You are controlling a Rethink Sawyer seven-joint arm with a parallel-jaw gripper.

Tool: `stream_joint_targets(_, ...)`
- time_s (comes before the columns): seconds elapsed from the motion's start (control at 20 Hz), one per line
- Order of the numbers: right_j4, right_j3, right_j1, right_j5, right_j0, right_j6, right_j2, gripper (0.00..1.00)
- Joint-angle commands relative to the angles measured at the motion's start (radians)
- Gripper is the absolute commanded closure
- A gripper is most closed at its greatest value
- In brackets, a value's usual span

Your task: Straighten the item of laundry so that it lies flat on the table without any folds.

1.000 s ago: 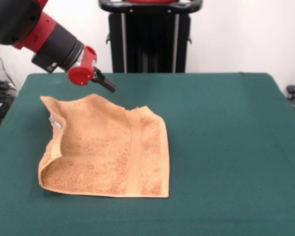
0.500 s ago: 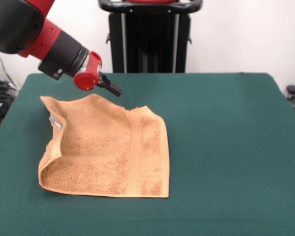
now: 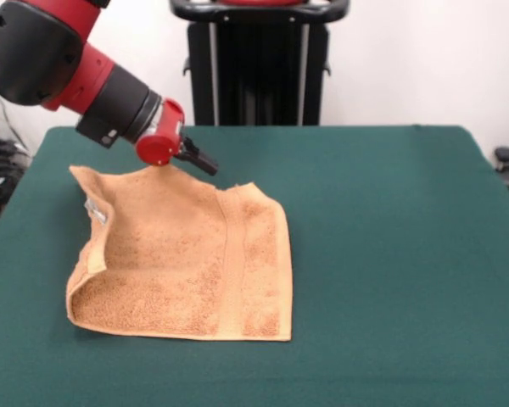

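Dark green felt-like cloth is covering the table (image 3: 390,254), which is filling nearly the whole frame from the bottom edge up to a straight far edge in the upper third. Behind it a plain white wall is showing, with a black upright stand (image 3: 259,64) at top centre. Some dark clutter is sitting at the far left and far right edges, too small to make out.

The towel (image 3: 182,259), orange-tan terry cloth, is lying on the left half of the table, left of centre in the frame. It is not lying flat: the left side is doubled over, with a rolled fold running along the left edge and lower left corner. A flat woven band (image 3: 231,263) is running from the upper edge down to the lower edge, close to the right side. The long axis cannot be told while the cloth is folded.

The red and black arm (image 3: 76,72) is reaching in from the upper left. The gripper (image 3: 202,161) is pointing down and right, hanging just above the towel's upper edge. It is clenched.
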Motion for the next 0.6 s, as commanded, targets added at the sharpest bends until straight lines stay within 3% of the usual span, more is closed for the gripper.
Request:
stream_joint_targets(0.05, 0.135, 0.015, 0.087, 0.246, 0.001, -0.125, 0.167, 1.00)
stream_joint_targets(0.35, 0.206, 0.047, 0.083, 0.423, 0.031, -0.234, 0.139, 1.00)
stream_joint_targets(0.6, 0.225, 0.073, 0.065, 0.384, 0.014, -0.281, 0.163, 1.00)
